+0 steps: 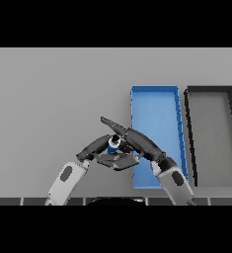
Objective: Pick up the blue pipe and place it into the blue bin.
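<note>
Nearest to me, low in the head view, my two forearms come up from the bottom edge and lean toward each other, so both hands meet just left of the blue bin (157, 101). My left hand (95, 147) comes in from the lower left, its dark fingers stretched toward the middle. My right hand (137, 141) comes in from the lower right and lies across the bin's left wall, with straight fingers pointing up and to the left past the meeting point.

The blue pipe (113, 145) sits right between the two hands. I see only a short blue piece with a pale end facing up. It appears held by the left hand alone, with the left hand's fingers against its left side and the right hand's fingers close on its right. I cannot tell whether it is lifted off the grey table (53, 99) or resting on it, because the dark fingers beneath it hide the contact. It is outside the bin, just beside the lower part of the left wall.

The blue bin is a long open tray running away from me. Just right of it, near but apart, stands a dark bin (210, 90) of similar shape with a grey floor.
</note>
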Tool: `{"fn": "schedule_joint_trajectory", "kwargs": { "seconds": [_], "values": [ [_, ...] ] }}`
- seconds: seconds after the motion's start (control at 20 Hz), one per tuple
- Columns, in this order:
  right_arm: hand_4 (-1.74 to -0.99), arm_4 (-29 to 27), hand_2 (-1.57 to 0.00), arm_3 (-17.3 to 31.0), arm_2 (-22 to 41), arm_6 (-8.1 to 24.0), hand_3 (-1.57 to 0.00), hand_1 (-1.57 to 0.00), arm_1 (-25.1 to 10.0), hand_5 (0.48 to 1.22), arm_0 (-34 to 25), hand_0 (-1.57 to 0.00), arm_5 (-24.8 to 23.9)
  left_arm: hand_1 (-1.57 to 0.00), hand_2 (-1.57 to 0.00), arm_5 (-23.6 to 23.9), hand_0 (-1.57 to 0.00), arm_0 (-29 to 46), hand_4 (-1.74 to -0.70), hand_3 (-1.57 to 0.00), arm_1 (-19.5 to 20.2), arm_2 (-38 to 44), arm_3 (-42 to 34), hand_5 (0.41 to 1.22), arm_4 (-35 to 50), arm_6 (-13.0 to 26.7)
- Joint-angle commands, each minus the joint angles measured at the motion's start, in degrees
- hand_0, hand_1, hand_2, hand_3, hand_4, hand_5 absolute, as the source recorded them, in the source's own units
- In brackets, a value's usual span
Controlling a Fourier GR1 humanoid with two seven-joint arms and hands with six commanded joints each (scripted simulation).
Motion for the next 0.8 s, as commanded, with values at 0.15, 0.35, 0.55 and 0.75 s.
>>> {"fn": "schedule_joint_trajectory", "kwargs": {
  "seconds": [0.15,0.35,0.55,0.75],
  "values": [
    [-1.303,-0.8,-0.43,4.0,0.0,-0.8,-0.31,-0.44,1.3,0.52,-2.8,-0.4,1.5,-1.57,-1.54,-0.1,-1.57,0.8,-1.56,-1.3,-0.4,0.9,0.5,1.221,-0.8,1.9],
    [-1.537,-0.4,-1.1,5.5,0.8,-3.8,-0.9,-1.1,2.8,0.6,-4.4,-1.09,0.7,-1.57,-1.55,-0.1,-1.57,0.0,-1.67,-1.23,-1.8,1.7,1.1,1.221,-1.2,2.3],
    [-1.475,-0.9,-1.38,5.3,1.1,-7.5,-1.29,-1.38,3.8,0.94,-2.4,-1.37,0.0,-1.57,-1.56,-1.5,-1.57,1.1,-1.71,-1.32,-1.9,1.8,-0.3,1.221,-1.8,2.1],
    [-1.485,1.8,-1.49,5.2,1.9,-9.4,-1.46,-1.49,4.4,1.106,-2.3,-1.49,0.5,-1.57,-1.55,-1.8,-1.57,0.6,-1.73,-1.42,-2.5,2.4,0.3,1.221,-3.0,0.6]
  ]
}}
